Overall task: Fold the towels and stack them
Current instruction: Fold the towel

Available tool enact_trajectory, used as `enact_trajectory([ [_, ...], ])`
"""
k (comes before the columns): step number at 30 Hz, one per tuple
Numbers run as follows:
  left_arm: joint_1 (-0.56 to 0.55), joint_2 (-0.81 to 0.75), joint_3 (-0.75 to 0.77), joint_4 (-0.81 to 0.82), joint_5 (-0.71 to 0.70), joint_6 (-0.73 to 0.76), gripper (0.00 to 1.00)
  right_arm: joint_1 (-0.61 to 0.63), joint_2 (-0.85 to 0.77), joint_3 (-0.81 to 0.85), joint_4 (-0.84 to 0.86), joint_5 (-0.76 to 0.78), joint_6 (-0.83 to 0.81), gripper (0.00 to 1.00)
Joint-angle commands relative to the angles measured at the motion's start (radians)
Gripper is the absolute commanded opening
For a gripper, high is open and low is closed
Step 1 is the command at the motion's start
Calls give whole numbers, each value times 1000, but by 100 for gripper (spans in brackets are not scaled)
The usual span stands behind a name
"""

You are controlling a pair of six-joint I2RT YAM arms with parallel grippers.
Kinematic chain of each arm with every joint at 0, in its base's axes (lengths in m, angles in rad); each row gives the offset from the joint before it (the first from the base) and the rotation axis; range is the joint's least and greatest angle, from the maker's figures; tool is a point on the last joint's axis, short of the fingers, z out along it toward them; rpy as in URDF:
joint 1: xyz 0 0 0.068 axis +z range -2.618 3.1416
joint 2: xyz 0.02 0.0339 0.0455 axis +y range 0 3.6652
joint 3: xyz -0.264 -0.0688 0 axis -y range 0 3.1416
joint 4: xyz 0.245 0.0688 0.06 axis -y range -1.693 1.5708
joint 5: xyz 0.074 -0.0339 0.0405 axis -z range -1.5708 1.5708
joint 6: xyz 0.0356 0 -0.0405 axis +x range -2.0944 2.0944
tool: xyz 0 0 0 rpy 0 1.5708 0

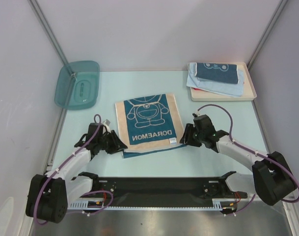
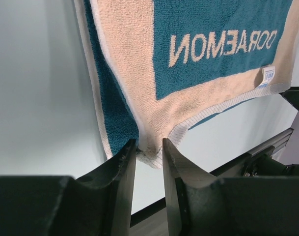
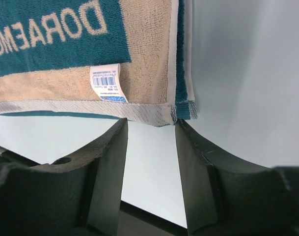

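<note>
The teal towel (image 1: 147, 123) with a beige border, a cartoon cat and lettering lies folded flat in the middle of the table. My left gripper (image 1: 119, 145) is at its near-left corner. In the left wrist view the gripper (image 2: 149, 145) stands slightly open at that corner of the towel (image 2: 213, 49). My right gripper (image 1: 186, 136) sits at the near-right corner. In the right wrist view it (image 3: 151, 125) stands open, and the towel's (image 3: 66, 39) hem lies just ahead of its tips. A dark-blue towel (image 1: 215, 72) rests on a light-blue towel (image 1: 223, 87).
The two folded towels lie stacked on a cream tray (image 1: 250, 94) at the back right, with a red edge (image 1: 201, 89) showing beneath them. A translucent blue bin (image 1: 78, 84) leans at the back left. The black rail (image 1: 159, 189) runs along the near edge.
</note>
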Motion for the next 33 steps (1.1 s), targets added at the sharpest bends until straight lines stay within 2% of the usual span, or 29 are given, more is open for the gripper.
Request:
enact_trajectory([
  [1, -5, -11, 44, 4, -7, -5, 33, -18, -55, 25, -24, 2, -19, 49],
  [10, -4, -24, 234, -147, -110, 74, 40, -117, -46, 205, -97, 30, -93, 50],
  [15, -5, 5, 267, -125, -63, 71, 40, -119, 22, 289, -56, -1, -91, 49],
  [19, 1, 84, 264, -72, -117, 73, 41, -119, 182, 357, 25, -44, -103, 48],
  [25, 27, 280, 415, 63, -248, 52, 48, -136, 432, 585, 170, -112, -158, 45],
  [30, 56, 490, 590, 162, -180, 45, 46, -141, 676, 835, 203, -243, -130, 42],
  [33, 62, 613, 682, 187, -165, 58, 45, -139, 790, 909, 220, -286, -88, 42],
])
